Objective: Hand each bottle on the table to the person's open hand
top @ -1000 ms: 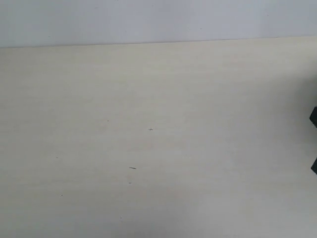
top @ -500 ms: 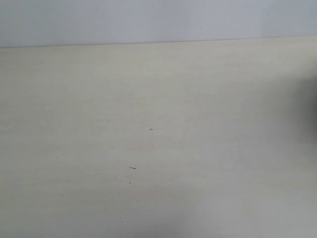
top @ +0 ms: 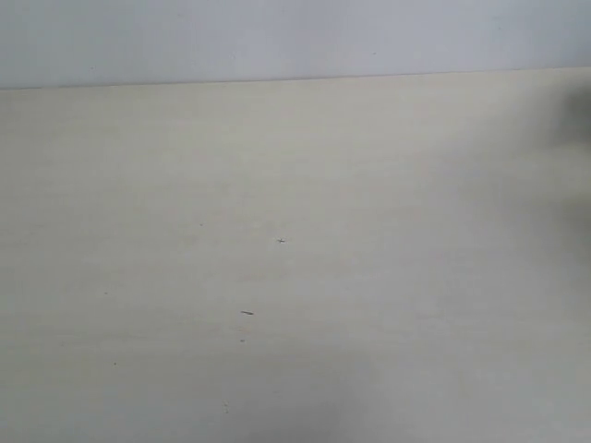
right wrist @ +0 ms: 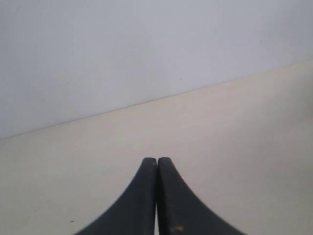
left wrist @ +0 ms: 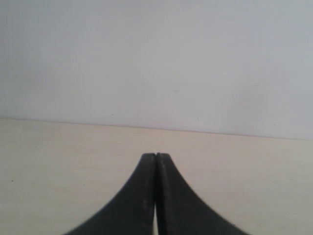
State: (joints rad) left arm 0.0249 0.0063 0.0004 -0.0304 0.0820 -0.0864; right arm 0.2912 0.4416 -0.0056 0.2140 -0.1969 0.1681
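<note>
Cream bench (top: 295, 277) is running up to a pale wall (top: 295, 37); left claw (left wrist: 155, 156) and right claw (right wrist: 157, 160) are pinching closed over the bench, gripping nothing.

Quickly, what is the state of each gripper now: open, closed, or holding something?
Left gripper: closed, holding nothing.
Right gripper: closed, holding nothing.
</note>
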